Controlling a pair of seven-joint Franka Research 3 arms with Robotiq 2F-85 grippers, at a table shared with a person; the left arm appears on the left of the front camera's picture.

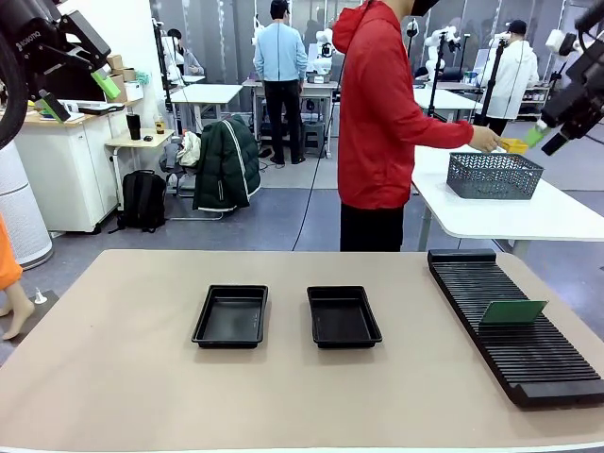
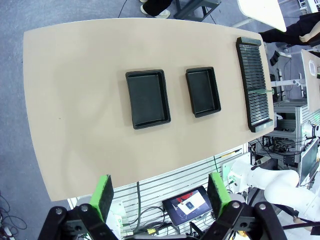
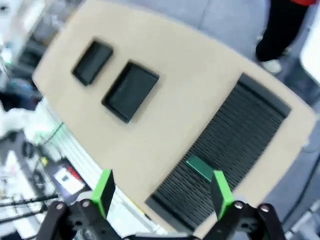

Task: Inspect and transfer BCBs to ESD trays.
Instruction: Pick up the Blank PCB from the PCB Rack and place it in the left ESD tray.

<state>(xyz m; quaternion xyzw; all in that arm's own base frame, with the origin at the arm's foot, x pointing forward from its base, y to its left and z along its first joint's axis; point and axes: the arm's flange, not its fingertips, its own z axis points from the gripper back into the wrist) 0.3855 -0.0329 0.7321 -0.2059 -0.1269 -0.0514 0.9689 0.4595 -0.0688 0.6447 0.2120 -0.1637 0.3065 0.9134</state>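
Nothing transferred yet.
ESD trays [image 1: 230,316] sat empty mid-frame; BCB [image 1: 512,312] stood in rack [image 1: 528,363] lower right; left gripper [image 2: 160,192] and right gripper [image 3: 162,192] gaped empty.

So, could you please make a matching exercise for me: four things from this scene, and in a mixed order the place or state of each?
Things:
1. BCB
2. ESD trays
3. slotted rack
4. mesh basket

Places or states:
A. on the far white table
B. standing on edge in a slot
C. empty, side by side
D. along the robot's right side of the beige table

Pairs: 1-B, 2-C, 3-D, 4-A
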